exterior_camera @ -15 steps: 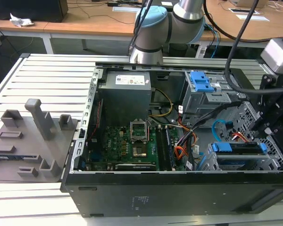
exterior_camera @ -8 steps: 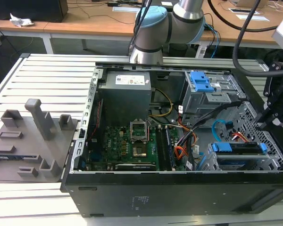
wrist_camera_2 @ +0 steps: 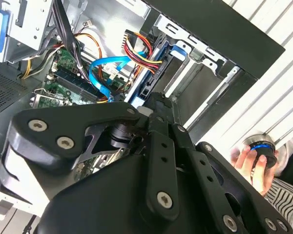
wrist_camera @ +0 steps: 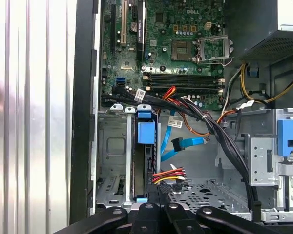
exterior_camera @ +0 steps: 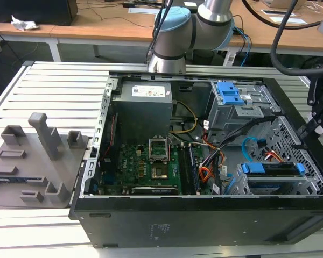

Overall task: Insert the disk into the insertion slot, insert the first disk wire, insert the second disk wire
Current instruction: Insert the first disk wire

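- The gripper [wrist_camera_2: 155, 109] is closed or nearly so, cannot tell whether any gap is left; hangs right over the end of the disk [wrist_camera: 145, 132].
- Stands on edge in its blue carrier inside the insertion slot [wrist_camera: 112, 146], at the near corner of the case [exterior_camera: 204, 215] on the exterior view's right; looks fully seated.
- Look just beside the gripper for the first disk wire [wrist_camera: 168, 174], a red, yellow and black bundle ending at the disk's edge; probably the step in hand.
- Press straight along the plug's axis, squarely, without twisting; otherwise risks bent contacts.
- Keep clear of the second disk wire [wrist_camera: 185, 144], curled loose just past the bundle with its dark plug free.
- Mind a person's hand [wrist_camera_2: 251, 161] on a round button outside the case.
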Tool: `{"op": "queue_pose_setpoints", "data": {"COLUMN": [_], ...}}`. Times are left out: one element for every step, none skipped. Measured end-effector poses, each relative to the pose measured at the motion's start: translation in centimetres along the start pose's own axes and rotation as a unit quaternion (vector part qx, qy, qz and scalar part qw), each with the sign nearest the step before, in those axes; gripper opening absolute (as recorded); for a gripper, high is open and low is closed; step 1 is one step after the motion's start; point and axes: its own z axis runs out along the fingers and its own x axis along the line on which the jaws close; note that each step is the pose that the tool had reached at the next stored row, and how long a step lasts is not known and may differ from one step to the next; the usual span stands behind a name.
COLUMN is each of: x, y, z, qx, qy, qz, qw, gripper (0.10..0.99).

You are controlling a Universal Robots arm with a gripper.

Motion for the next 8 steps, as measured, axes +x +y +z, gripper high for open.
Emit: {"op": "queue_pose_setpoints", "data": {"x": [0.00, 0.00, 0.01, 0.02, 0.03, 0.04, 0.05, 0.07], "y": [0.00, 0.00, 0.02, 0.06, 0.13, 0.28, 0.54, 1.12], "z": [0.00, 0.01, 0.10, 0.28, 0.48, 0.74, 0.91, 1.08], "qx": [0.0000, 0.0000, 0.0000, 0.0000, 0.0000, 0.0000, 0.0000, 0.0000], "qy": [0.0000, 0.0000, 0.0000, 0.0000, 0.0000, -0.0001, 0.0000, -0.0001], "qz": [0.000, 0.000, 0.000, 0.000, 0.000, 0.000, 0.000, 0.000], "qw": [1.0000, 1.0000, 1.0000, 1.0000, 1.0000, 1.0000, 1.0000, 1.0000], "gripper": [0.106, 0.106, 0.106, 0.106, 0.106, 0.106, 0.106, 0.106]}}
